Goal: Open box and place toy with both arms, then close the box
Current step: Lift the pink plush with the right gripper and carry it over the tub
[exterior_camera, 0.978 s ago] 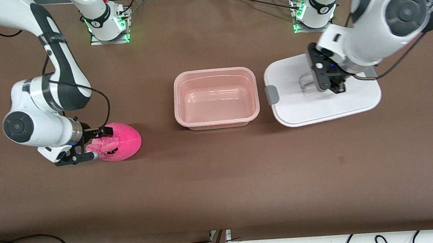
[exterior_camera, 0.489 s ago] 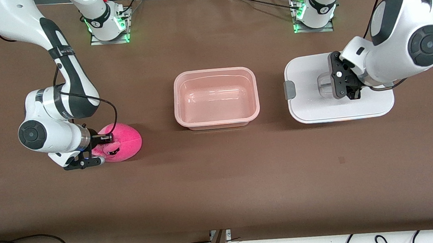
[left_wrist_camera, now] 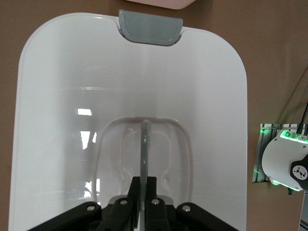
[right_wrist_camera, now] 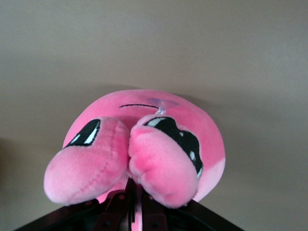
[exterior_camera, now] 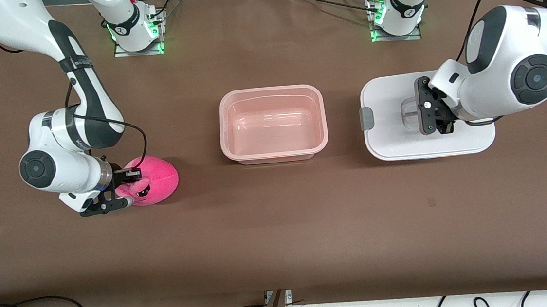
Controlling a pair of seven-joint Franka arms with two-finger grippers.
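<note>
Nearest the front camera, toward the right arm's end of the table, the toy (exterior_camera: pixel 153 179) sits on the brown table (exterior_camera: pixel 279 231), its dark face markings turned toward the right gripper (exterior_camera: pixel 121 189). That gripper is well above the table top and clamped on the plush at its face side; in the right wrist view the two fingers (right_wrist_camera: pixel 126 202) stand close together, pinching the toy (right_wrist_camera: pixel 144 154) beneath two rounded pink lobes. A little farther from the camera, mid-table, the box (exterior_camera: pixel 272 124) stands open and holds nothing. Beside it, toward the left arm's end, the white lid (exterior_camera: pixel 389 130) is held up above the table with one grey clip (exterior_camera: pixel 366 118) facing the box. The left gripper (exterior_camera: pixel 430 113) is over the lid, its fingers (left_wrist_camera: pixel 151 190) pressed together on the thin upright web of the clear handle (left_wrist_camera: pixel 144 149).
</note>
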